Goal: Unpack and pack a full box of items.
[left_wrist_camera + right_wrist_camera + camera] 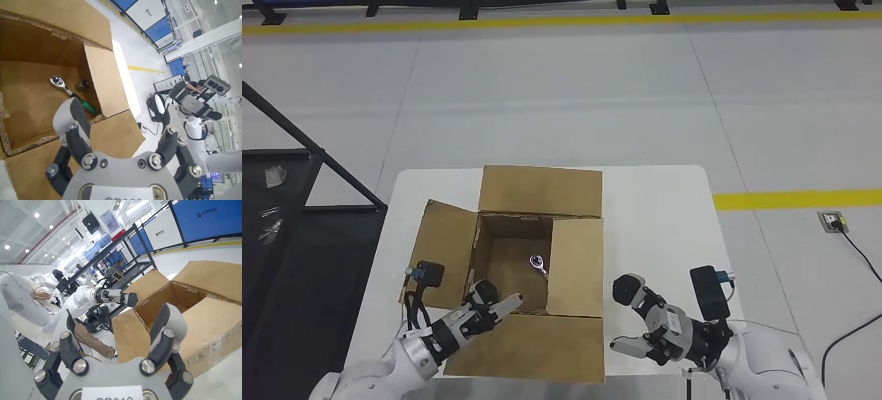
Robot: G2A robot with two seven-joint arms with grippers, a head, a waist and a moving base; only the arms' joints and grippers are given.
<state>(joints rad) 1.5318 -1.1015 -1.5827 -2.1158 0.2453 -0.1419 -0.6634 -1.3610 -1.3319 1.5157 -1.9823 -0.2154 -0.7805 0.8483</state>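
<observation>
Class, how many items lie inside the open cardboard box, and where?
2. A ratchet wrench lies on the box floor; a dark socket sits beside its head. Flaps hide part of the floor, so more may be hidden.

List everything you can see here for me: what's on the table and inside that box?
Brown cardboard box: one, brown, flaps open, in the middle of the table.
Ratchet wrench with silver metal head and green handle: one, silver and green, lying on the box floor.
Small dark round socket piece: one, dark, on the box floor beside the wrench head.
White table: one, white, under the box.
Black metal rack: one, black, on the floor left of the table.
Left end effector: one, grey and black, open, over the box's near left corner.
Right end effector: one, grey and black, open, right of the box.
</observation>
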